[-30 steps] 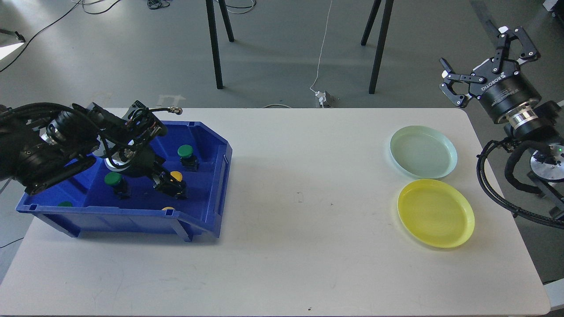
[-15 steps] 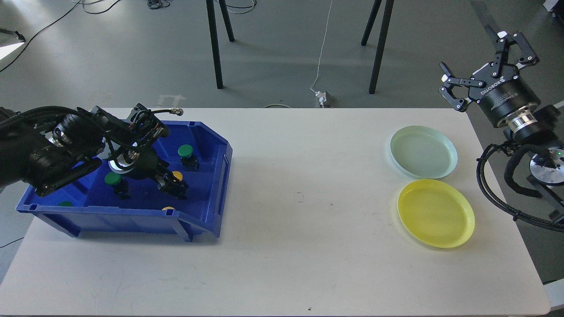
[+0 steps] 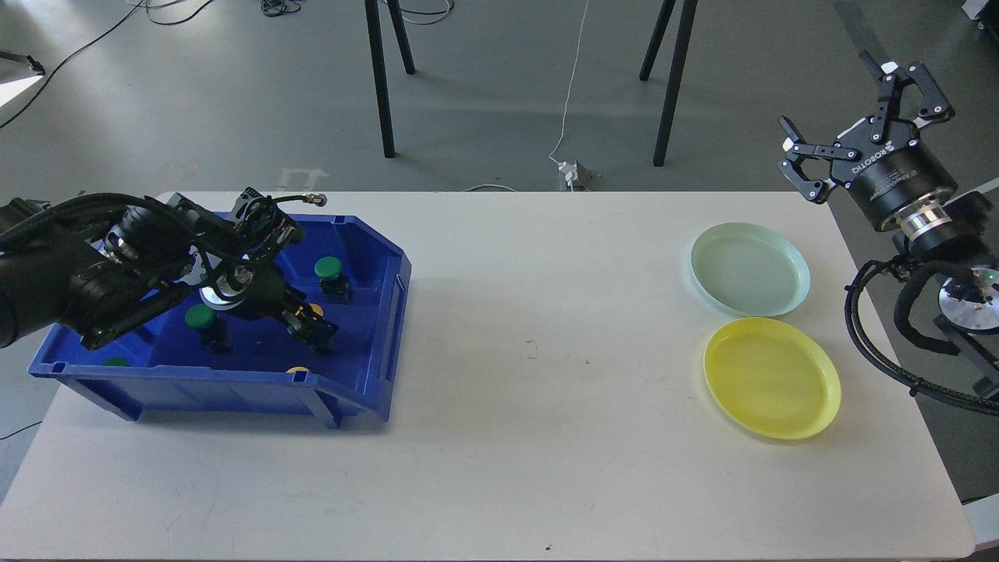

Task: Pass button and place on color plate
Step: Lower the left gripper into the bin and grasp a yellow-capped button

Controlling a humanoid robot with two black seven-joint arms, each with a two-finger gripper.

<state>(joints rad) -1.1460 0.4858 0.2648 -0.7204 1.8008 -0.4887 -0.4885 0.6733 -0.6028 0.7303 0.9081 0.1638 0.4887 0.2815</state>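
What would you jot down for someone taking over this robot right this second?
Left gripper: down inside the blue bin, at a yellow button; too dark to tell whether it has gripped.
Right gripper: open, empty, raised past the table's far right corner.
Green buttons sit in the bin.
Green plate and yellow plate: both empty, at the right.
Done: nothing placed.
Left: lift a button, pass it to the right gripper, set it on the matching plate.

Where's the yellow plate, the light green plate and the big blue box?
yellow plate (image 3: 772, 378), head view, middle of its inside.
light green plate (image 3: 749, 268), head view, middle of its inside.
blue box (image 3: 234, 392), head view, its front wall.
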